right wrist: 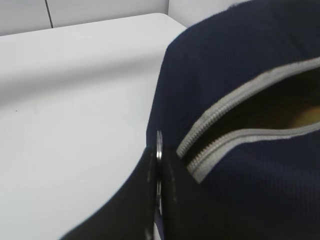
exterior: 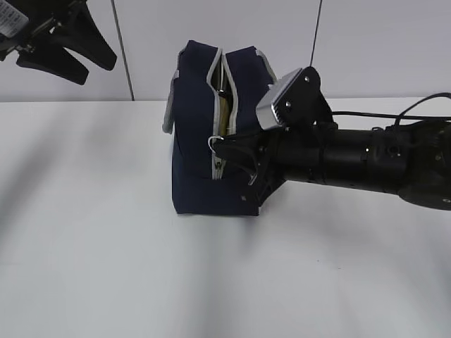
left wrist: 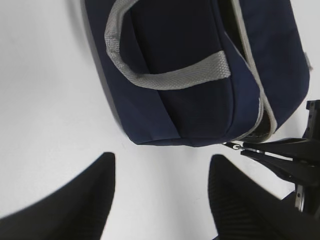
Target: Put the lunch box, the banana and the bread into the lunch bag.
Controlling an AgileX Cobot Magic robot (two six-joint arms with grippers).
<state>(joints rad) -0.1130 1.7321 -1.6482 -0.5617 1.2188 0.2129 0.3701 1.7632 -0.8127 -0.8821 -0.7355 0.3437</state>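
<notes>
The navy lunch bag (exterior: 197, 148) stands mid-table with its grey zipper (exterior: 217, 77) partly open along the top. My right gripper (exterior: 230, 145) is shut on the zipper's ring pull (exterior: 215, 144), low on the bag's near end. In the right wrist view the ring pull (right wrist: 159, 144) sits clamped in my right gripper (right wrist: 159, 167), next to the open zipper gap (right wrist: 250, 117). Something yellowish (exterior: 221, 114) shows inside the gap; I cannot tell what it is. The lunch box, banana and bread are otherwise hidden. My left gripper (exterior: 93, 69) hangs open and empty high at the back left.
The left wrist view looks down on the bag (left wrist: 190, 65), its grey handle (left wrist: 165, 77) and my right gripper (left wrist: 280, 150) at the pull. White table (exterior: 91, 232) surrounds the bag. A pale wall (exterior: 394, 42) stands behind.
</notes>
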